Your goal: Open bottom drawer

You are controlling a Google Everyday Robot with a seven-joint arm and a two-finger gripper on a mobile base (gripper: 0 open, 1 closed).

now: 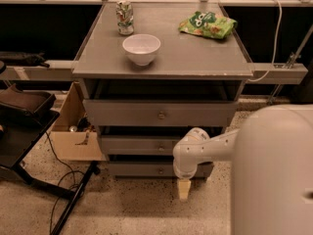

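Observation:
The bottom drawer (pixel 139 169) is the lowest of three grey fronts on the cabinet, just above the floor. Its small round knob (pixel 160 171) sits at the centre, and the front looks pushed in. My gripper (pixel 184 189) hangs from a white wrist (pixel 188 158), pointing down at the floor. It is in front of the drawer's right part, a little right of and below the knob. My white arm (pixel 274 170) fills the right foreground and leaves the cabinet's lower right corner visible.
The cabinet top (pixel 195 53) holds a white bowl (pixel 141 48), a can (pixel 125 17) and a green snack bag (pixel 207 24). A cardboard box (pixel 73 141), a black stand leg (pixel 73 202) and cables lie left of the cabinet. A dark chair (pixel 22 106) stands at far left.

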